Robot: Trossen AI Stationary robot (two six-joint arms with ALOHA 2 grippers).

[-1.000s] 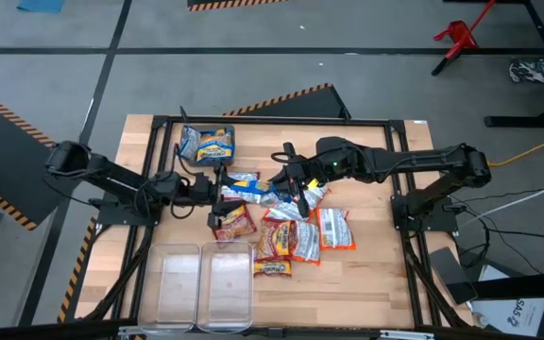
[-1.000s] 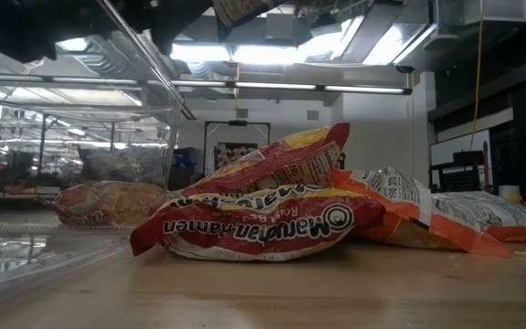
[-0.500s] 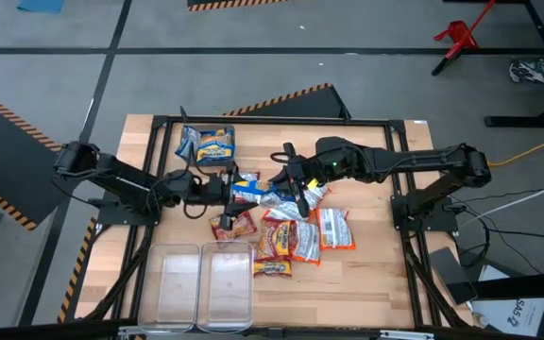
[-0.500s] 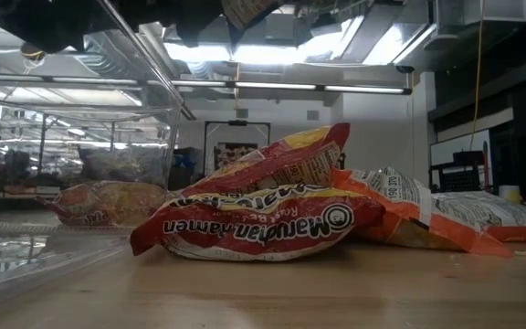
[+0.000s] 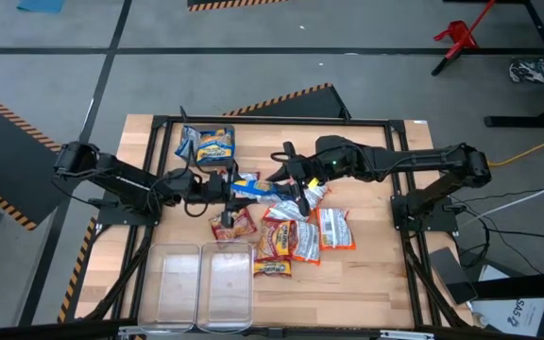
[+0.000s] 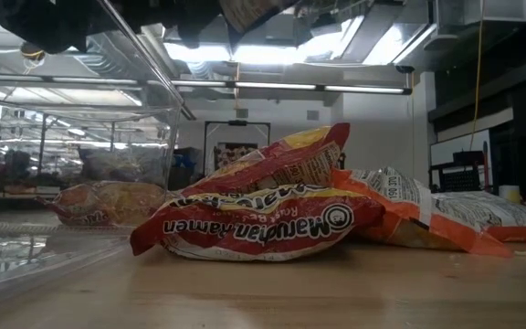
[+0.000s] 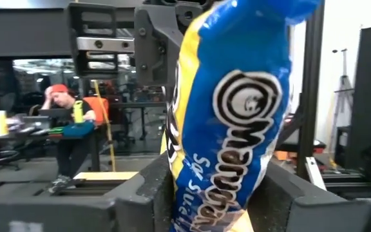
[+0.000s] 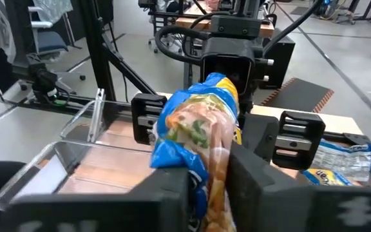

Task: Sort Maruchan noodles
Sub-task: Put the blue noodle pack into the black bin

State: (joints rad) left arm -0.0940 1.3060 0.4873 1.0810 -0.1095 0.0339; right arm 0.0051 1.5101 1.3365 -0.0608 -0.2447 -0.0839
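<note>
Blue-and-yellow noodle packet (image 5: 251, 188) hangs between our left end effector (image 5: 227, 187) and right end effector (image 5: 284, 179), both gripping it above the counter (image 5: 376, 255).

The blue-and-yellow packet (image 7: 227, 122) is cut off at top and bottom in the left wrist view. Pile (image 5: 286, 227) packets overlap, partly hiding each other. Their label text is partly readable in the low view.

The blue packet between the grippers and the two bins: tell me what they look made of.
Blue Maruchan packet: thin glossy plastic film, probably; it crinkles and shines under the printed logo.
Bins: clear hard plastic, apparently; the wooden table shows through them, and their rims catch light.
</note>
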